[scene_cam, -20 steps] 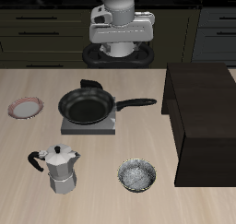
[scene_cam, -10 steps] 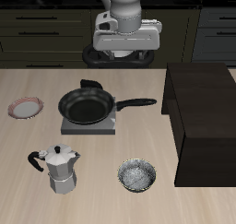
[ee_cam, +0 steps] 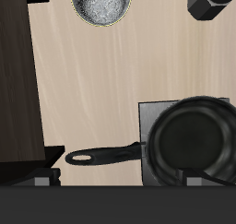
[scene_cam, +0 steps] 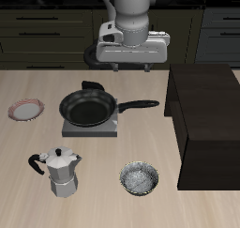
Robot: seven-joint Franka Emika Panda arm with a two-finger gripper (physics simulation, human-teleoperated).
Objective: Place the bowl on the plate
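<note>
Pale wood grain covers the tabletop [scene_cam: 103,204], and the frying pan [scene_cam: 88,108] near its middle serves as the landmark for everything else. The pan is black, sits on a grey square burner [scene_cam: 90,129], and its long handle [scene_cam: 138,106] points toward the big dark cabinet [scene_cam: 206,119] that stands on the tabletop beside it.

The bowl [scene_cam: 140,179], with its dark rim and shiny speckled inside, rests upright nearer the tabletop's front edge than the pan, well apart from it and close beside the dark cabinet. In the wrist view the bowl [ee_cam: 100,4] shows beyond the pan's handle [ee_cam: 103,155], with bare wood between them. The plate [scene_cam: 26,110], pink-red at the rim and pale in the centre, lies flat on the far side of the pan from the cabinet, about level with the pan and well apart from the bowl. Nothing lies on it.

A silver coffee pot [scene_cam: 60,172] with a black handle stands forward of the pan, between the plate and the bowl; only a dark corner of it [ee_cam: 213,2] shows in the wrist view.

The gripper [scene_cam: 132,53] hangs high above the back edge of the tabletop, behind the pan and touching nothing. Its fingers can be made out in both views, spread wide apart.
</note>
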